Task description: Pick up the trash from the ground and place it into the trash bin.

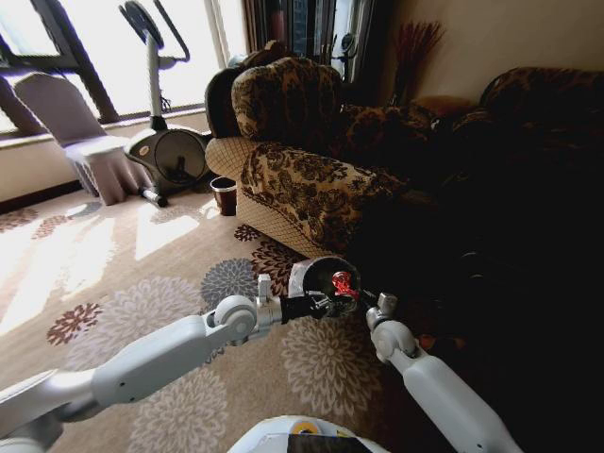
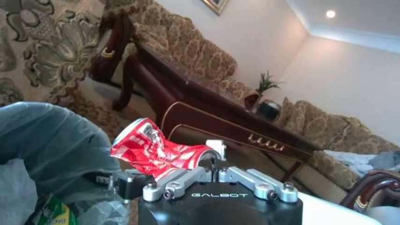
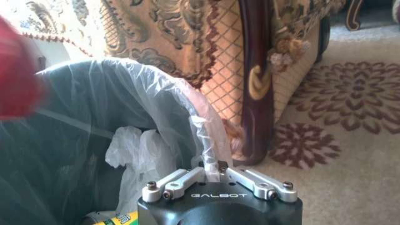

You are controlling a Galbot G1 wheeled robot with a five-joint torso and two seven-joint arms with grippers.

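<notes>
The left gripper (image 2: 187,174) holds a crushed red can (image 2: 156,152) over the lined trash bin (image 1: 304,274), whose liner the right gripper (image 3: 212,174) pinches; released off-centre, it may bounce out.

Red can (image 3: 16,75) beside trash bin (image 3: 75,140): blurred, cut by edge. Bin contents mostly hidden by liner (green wrapper (image 2: 53,213) partly visible). Right gripper (image 3: 211,171) fingertips behind liner fold.

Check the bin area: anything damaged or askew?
The red can in the left gripper, above the trash bin, is crushed and creased. The right gripper pinches the bin's liner bag at the rim.
</notes>
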